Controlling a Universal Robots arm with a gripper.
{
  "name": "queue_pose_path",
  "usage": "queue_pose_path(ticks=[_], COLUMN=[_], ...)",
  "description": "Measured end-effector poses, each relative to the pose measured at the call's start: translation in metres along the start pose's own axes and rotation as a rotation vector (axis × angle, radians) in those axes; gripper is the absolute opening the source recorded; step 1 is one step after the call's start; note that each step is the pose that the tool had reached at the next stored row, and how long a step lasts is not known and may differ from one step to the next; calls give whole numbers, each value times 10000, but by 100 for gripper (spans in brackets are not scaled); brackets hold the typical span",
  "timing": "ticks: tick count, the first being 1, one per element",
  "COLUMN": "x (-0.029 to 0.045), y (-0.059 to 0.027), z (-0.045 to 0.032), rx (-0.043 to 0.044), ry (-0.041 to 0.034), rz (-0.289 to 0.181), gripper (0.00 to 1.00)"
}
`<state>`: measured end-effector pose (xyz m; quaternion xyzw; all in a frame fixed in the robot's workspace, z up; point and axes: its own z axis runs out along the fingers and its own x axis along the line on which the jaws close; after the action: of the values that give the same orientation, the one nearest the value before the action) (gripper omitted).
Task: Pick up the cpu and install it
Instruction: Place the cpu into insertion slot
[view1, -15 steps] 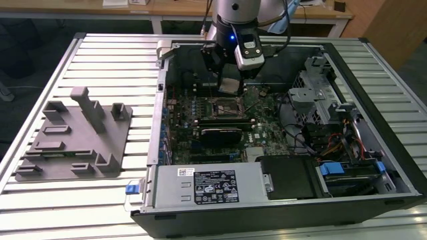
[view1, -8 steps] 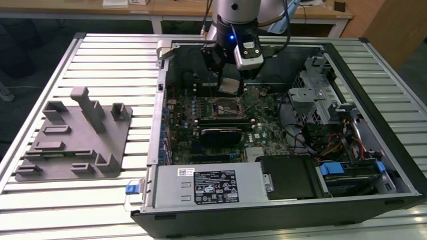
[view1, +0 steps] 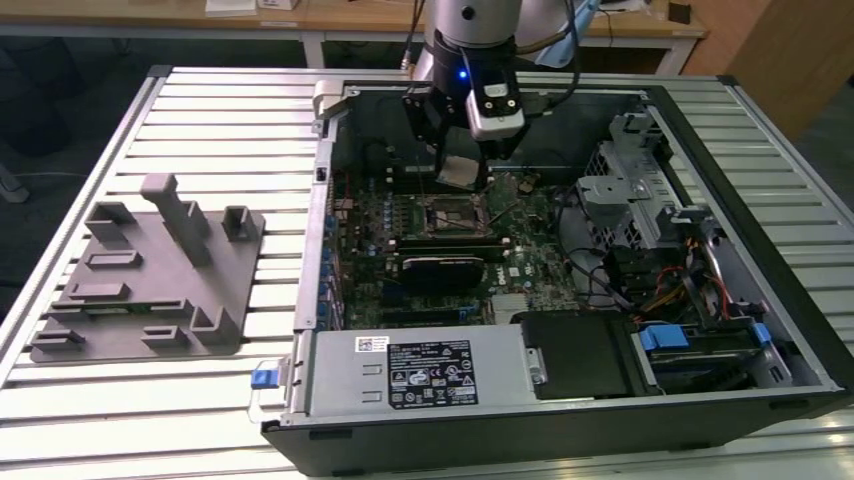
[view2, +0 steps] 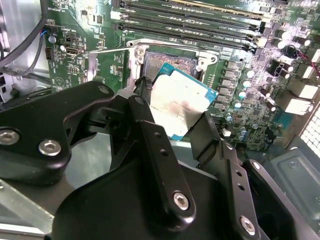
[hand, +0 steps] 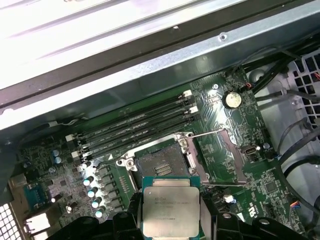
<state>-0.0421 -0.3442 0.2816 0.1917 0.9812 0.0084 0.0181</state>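
Firmly gripped by two opposite edges, a small, flat, square cpu (view1: 458, 173) with a shiny silver metal top hangs from the robot arm's black pincer (view1: 458, 162), whose fingers are clamped on the chip. The cpu is in the air inside a black desktop computer case (view1: 534, 445) that lies open on its side. It is not seated: it hovers over the green motherboard (view1: 527, 250), close above the open, black-framed square socket (view1: 447, 212) and apart from it.

In the second wrist view the pincer (view2: 176, 107) holds the cpu (view2: 180, 100), a teal rim showing round its metal top, with the socket (view2: 167, 62) just beyond it. In the first wrist view the cpu (hand: 169, 212) sits between the dark fingers (hand: 129, 222). The socket (hand: 160, 167) shows its bare grid of contacts, and its metal retaining plate (hand: 220, 155) is swung open to one side. Long black memory slots (hand: 135, 125) run beside the socket.

The case takes up the slatted silver metal counter (view1: 240, 110) from its middle to the edge at the exterior view's right. A silver power supply box (view1: 400, 370) lies along the case's near wall. A grey plastic tray with upright posts (view1: 147, 280) stands near the counter's edge at the exterior view's left, beside the case without touching it.
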Motion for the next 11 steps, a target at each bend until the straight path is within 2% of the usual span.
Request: queue_pose_path(ticks=[11], x=[-1], y=[1], z=[0], rx=[13], ry=[-9], rz=[398], gripper=[55])
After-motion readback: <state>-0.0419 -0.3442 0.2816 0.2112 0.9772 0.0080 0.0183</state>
